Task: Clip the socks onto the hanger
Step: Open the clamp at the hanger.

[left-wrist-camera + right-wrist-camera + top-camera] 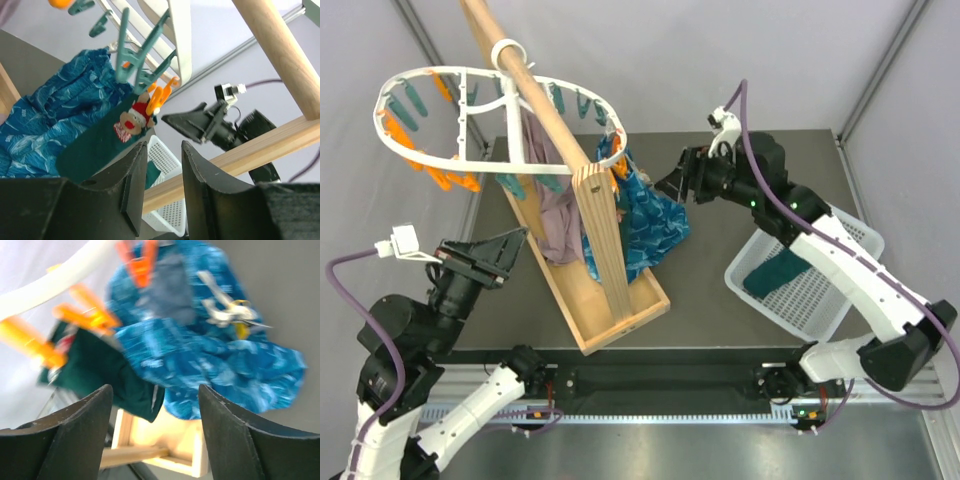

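**A:** Two socks in sight? Start with the top view.

**B:** Top: spare sock (772, 272) lies in the white basket (812, 298) at right. Long axis runs lower-left to upper-right, upper end hidden under the right arm. Hanger (463, 120) hooks over the wooden pole (545, 105), and its oval's long axis runs left-right. Left gripper (518, 238) sits left of the wooden stand (603, 230), tips toward it. Right gripper (668, 185) sits right of the blue cloth (655, 220), tips toward that.

**A:** Left wrist?

**B:** Clipped sock (97, 150) hangs at an orange peg (159, 97) under the hanger rim. Long axis is diagonal: pegged end upper right, free end lower left. It lies against the blue cloth and has a small red-and-white figure near the top. Left jaws stand narrowly apart, nothing between them.

**A:** Right wrist?

**B:** Blurred. Clipped sock hangs below orange pegs at left, free end pointing down and right, touching the blue cloth. Right jaws stand wide, empty.
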### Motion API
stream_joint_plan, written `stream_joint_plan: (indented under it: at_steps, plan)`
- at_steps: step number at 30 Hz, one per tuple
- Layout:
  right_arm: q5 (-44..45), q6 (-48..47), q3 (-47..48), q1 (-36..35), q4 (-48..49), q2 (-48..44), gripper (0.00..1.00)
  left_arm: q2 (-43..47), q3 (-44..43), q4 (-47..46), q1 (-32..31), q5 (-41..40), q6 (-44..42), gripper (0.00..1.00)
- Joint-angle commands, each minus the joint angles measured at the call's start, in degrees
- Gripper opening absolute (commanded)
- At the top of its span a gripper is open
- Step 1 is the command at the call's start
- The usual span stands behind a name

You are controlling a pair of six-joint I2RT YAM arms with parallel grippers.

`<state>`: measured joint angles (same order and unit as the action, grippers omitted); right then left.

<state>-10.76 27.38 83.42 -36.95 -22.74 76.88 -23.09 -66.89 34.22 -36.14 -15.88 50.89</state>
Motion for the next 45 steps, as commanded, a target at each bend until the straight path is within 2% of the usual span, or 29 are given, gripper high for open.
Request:
stream_joint_plan:
  at_steps: [1,4,8,12,17,20,22,23,25,27,30,34,40,45]
  plan:
    - [-1.5,-3.6,-2.7,-4.9,5.7,-3.8,0.68,1.4,0.1,-2.1,-0.1,-3.1,0.4,0.38]
    - [-2.6,-3.9,-2.9,-8.7,8.2,-3.3,0.61,3.5,1.2,-2.7,-0.1,-6.0,1.0,0.39]
    - [-2.8,-3.6,0.3,-13.6,8.8,0.2,0.38,3.6,0.7,-1.1,-0.1,-5.5,1.4,0.38]
    - [-6.2,-3.6,0.0,-17.4,15.3,2.7,0.31,3.5,-0.3,1.9,-0.1,-6.7,2.4,0.38]
    - [-8.0,-2.2,-0.2,-18.1,23.5,5.9,0.21,4.6,1.0,1.5,-0.1,-6.9,4.0,0.38]
    - [-8.1,-0.7,2.1,-18.2,24.4,8.8,0.14,3.8,-0.1,3.0,-0.1,-7.5,3.3,0.37]
    - [-8.7,0.2,2.7,-18.4,24.5,9.5,0.13,3.3,-0.2,3.4,-0.1,-7.4,1.7,0.38]
    - [-8.9,0.2,2.2,-18.7,24.8,9.6,0.14,2.3,-0.7,3.1,-0.1,-7.6,-3.5,0.42]
    - [-8.6,0.2,0.9,-19.3,26.3,9.1,0.15,0.3,-2.4,5.0,-0.1,-8.7,-8.4,0.49]
    - [-8.3,0.3,-0.4,-19.4,26.9,8.4,0.17,-4.3,-7.3,9.6,-0.1,-9.5,-13.2,0.51]
    - [-7.7,-0.3,-0.7,-19.4,25.4,7.3,0.17,-10.6,-11.8,10.1,-0.1,-3.9,-16.1,0.51]
    - [-4.6,-1.6,-1.5,-19.3,23.5,4.6,0.18,-15.3,-13.1,6.6,-0.1,1.0,-15.7,0.48]
    - [-3.3,-2.3,-0.8,-19.3,19.1,2.1,0.18,-16.4,-16.7,4.9,-0.1,-1.7,-16.3,0.46]
    - [-6.5,-2.0,0.0,-19.3,22.1,1.5,0.33,-11.0,-15.6,2.6,-0.1,-6.3,-14.3,0.46]
